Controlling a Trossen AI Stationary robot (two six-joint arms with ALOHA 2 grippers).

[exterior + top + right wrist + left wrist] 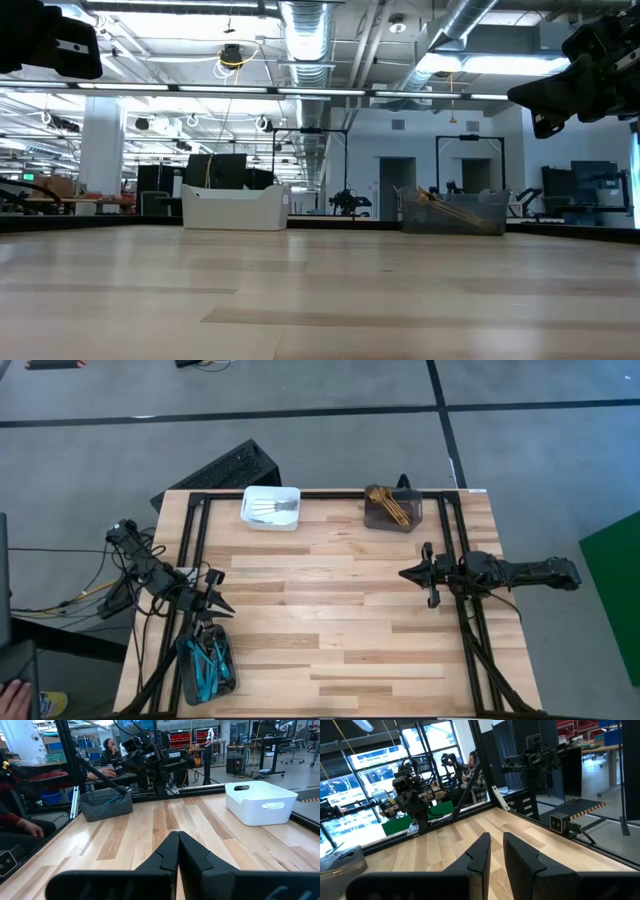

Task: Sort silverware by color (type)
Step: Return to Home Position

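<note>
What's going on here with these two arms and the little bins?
Two robot arms are sorting silverware by color, and it looks about done. The silver pieces lie in the white bin, the gold pieces in the far dark bin, the blue-handled pieces in the near dark bin. Neither arm holds anything: the left claw, slightly open, hovers beside that near bin; the right claw, shut, hovers over the right side of the table. I see no pieces loose on the table.

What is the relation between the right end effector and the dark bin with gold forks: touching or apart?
Apart. The high view shows a broad stretch of bare table between the right end effector and the dark bin.
</note>
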